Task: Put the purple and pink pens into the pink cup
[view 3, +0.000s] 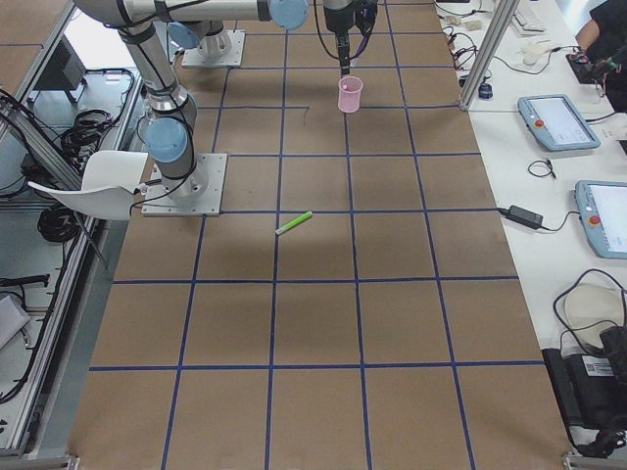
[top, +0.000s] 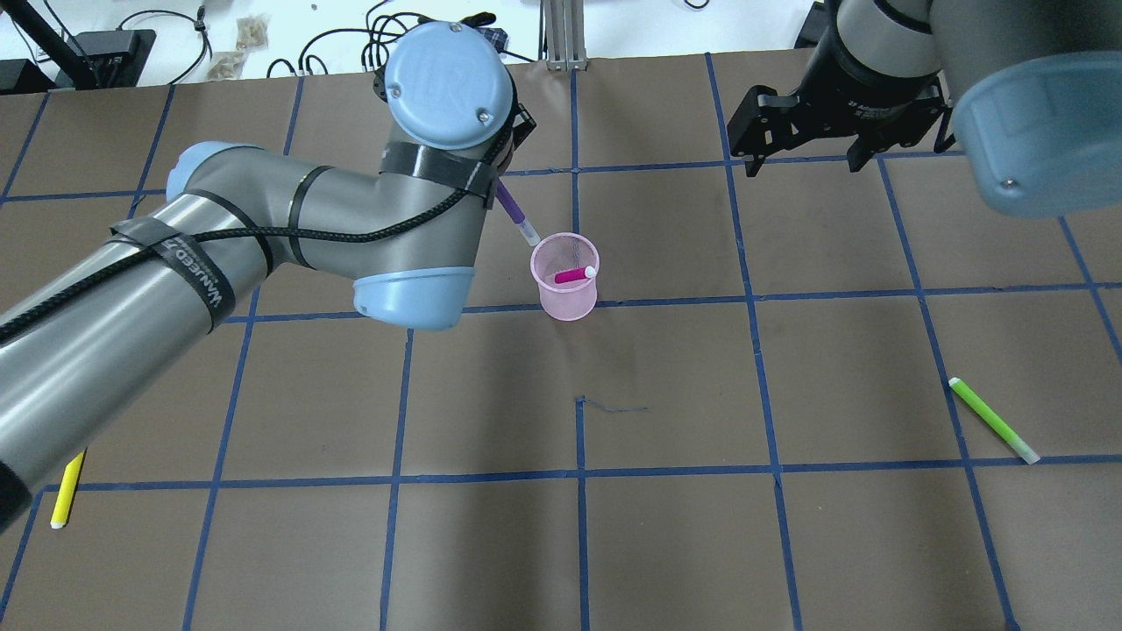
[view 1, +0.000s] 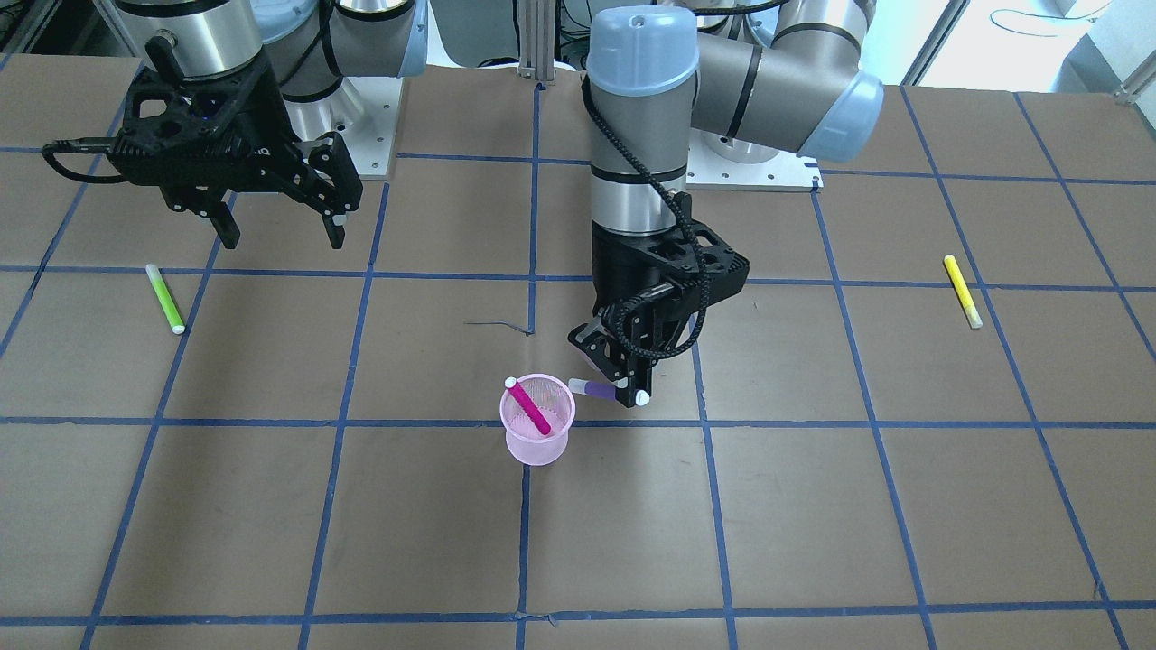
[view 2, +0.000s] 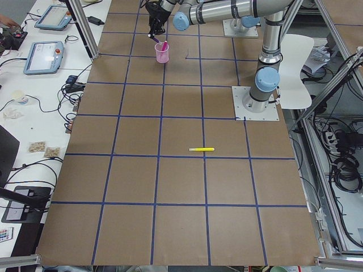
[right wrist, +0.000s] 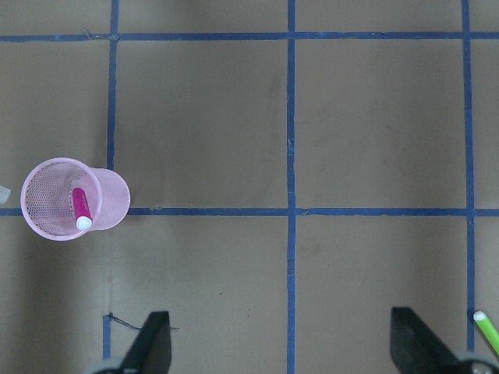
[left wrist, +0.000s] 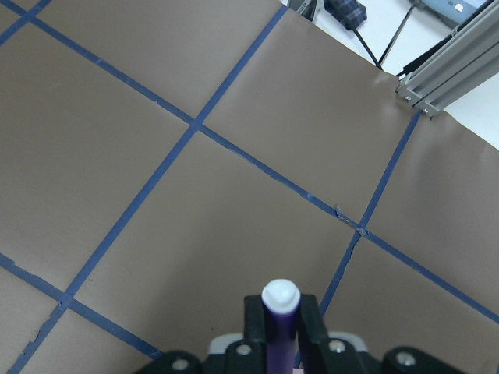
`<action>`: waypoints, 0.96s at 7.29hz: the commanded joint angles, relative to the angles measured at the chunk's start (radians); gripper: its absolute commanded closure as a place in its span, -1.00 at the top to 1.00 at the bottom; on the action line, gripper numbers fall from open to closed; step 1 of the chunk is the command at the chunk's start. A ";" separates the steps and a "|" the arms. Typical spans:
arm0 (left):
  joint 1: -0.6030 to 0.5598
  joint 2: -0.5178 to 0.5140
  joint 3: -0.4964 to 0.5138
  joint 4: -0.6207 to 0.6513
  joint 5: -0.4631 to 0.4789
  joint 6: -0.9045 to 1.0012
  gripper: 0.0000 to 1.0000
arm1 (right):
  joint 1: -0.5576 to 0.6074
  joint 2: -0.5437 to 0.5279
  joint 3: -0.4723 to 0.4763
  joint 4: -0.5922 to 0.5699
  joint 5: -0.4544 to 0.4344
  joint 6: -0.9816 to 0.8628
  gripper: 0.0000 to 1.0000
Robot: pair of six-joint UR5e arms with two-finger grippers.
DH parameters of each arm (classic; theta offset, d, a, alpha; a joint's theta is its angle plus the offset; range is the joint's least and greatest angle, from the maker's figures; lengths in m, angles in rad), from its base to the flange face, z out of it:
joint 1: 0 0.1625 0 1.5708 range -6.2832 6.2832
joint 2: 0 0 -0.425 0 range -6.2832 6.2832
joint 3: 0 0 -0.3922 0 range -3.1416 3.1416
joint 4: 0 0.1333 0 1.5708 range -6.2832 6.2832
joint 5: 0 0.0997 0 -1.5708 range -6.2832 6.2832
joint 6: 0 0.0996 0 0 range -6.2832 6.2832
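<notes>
as left pincer [view 1: 630, 390] clasps purple pen [view 1: 596, 388], tip beside pink cup [view 1: 538, 444]

The cup [view 1: 538, 431] stands about mid-worktop. A pink pen [view 1: 529, 408] leans across its mouth, cap on the rim at the robot's right, so the room left in the mouth is on the other side. There the left gripper [view 1: 630, 394], clamped on a purple pen [view 1: 596, 389], hangs just beside the rim, and the left arm [view 1: 641, 181] blocks the way in from the robot's edge. Toward the operators' edge the table [view 1: 813, 506] is bare paper. The right gripper [view 1: 283, 236], jaws spread, hovers well apart over the middle of the table's depth. A green pen [view 1: 165, 299] and a yellow pen [view 1: 963, 291] lie far out toward opposite ends.
</notes>
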 commanded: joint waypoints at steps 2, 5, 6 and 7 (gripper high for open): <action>-0.037 -0.045 -0.006 0.038 0.025 -0.020 -1.00 | 0.000 0.015 -0.013 0.025 -0.008 0.000 1.00; -0.043 -0.055 -0.008 0.041 0.025 -0.019 -1.00 | 0.000 0.025 -0.038 0.070 -0.008 0.000 1.00; -0.045 -0.055 -0.017 0.041 0.025 -0.017 -1.00 | 0.000 0.028 -0.036 0.070 -0.006 0.000 1.00; -0.045 -0.055 -0.029 0.042 0.022 -0.017 -1.00 | 0.000 0.035 -0.038 0.076 -0.006 0.000 1.00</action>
